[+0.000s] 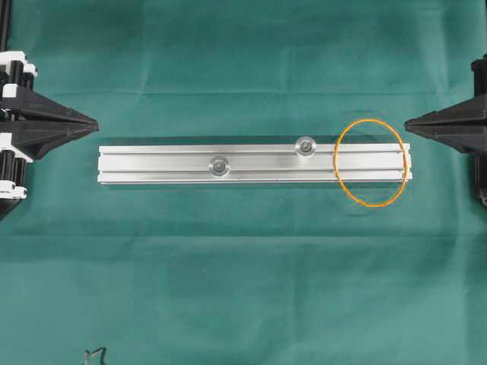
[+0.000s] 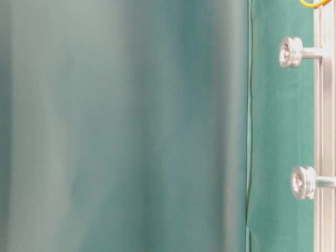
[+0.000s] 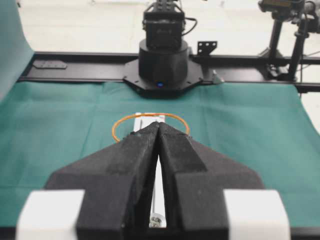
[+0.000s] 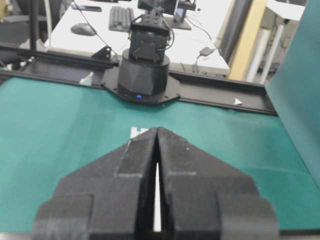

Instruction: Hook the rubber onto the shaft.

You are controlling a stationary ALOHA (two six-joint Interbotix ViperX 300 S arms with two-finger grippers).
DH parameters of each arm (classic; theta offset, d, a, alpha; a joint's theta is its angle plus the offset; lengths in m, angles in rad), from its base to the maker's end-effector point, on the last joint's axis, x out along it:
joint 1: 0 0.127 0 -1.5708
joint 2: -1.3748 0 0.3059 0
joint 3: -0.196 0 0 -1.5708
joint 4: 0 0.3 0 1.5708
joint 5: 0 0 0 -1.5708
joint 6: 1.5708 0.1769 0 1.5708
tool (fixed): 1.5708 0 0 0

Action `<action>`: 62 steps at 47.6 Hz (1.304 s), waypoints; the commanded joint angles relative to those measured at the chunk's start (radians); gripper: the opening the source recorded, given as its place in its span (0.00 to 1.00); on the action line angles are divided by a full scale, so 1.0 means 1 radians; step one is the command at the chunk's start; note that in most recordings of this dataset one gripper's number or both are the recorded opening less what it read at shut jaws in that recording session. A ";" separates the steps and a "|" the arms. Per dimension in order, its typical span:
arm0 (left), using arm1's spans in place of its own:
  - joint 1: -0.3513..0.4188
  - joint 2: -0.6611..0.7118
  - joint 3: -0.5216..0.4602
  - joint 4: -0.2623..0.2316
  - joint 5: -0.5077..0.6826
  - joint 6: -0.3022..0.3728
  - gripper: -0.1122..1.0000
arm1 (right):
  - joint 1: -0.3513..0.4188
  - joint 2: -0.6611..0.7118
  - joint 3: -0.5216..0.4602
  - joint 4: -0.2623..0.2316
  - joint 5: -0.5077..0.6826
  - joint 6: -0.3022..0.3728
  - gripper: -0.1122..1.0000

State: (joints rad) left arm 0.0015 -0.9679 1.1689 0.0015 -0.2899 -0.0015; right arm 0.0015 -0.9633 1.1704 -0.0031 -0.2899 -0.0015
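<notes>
So the orange rubber (image 1: 370, 162) is just lying flat over the right end of the silver rail (image 1: 160, 164), looped across it and spilling onto the green cloth (image 1: 243, 289) on both sides. It isn't on either shaft: the near shaft (image 1: 305, 145) sits just left of it, the other shaft (image 1: 220, 164) further along. Left gripper (image 1: 96, 122) and right gripper (image 1: 406, 122) both have fingers pressed together, holding nothing, parked off the rail ends. The table-level view is mostly blur, probably cloth up close
</notes>
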 commanded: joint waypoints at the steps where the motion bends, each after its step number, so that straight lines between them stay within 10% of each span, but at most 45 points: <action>1: -0.008 0.005 -0.032 0.028 0.015 0.003 0.10 | -0.003 0.012 -0.014 0.002 -0.002 0.002 0.13; 23: -0.009 -0.008 -0.049 0.028 0.089 -0.002 0.10 | -0.003 -0.003 -0.071 0.002 0.184 0.005 0.13; 48: -0.008 -0.003 -0.152 0.028 0.655 -0.008 0.10 | -0.002 0.015 -0.193 0.002 0.785 0.005 0.13; 62: -0.008 -0.005 -0.169 0.028 0.703 -0.006 0.10 | -0.003 0.026 -0.216 0.002 0.874 0.005 0.13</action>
State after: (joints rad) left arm -0.0046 -0.9787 1.0278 0.0261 0.4157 -0.0092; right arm 0.0000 -0.9449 0.9833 -0.0031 0.5844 0.0015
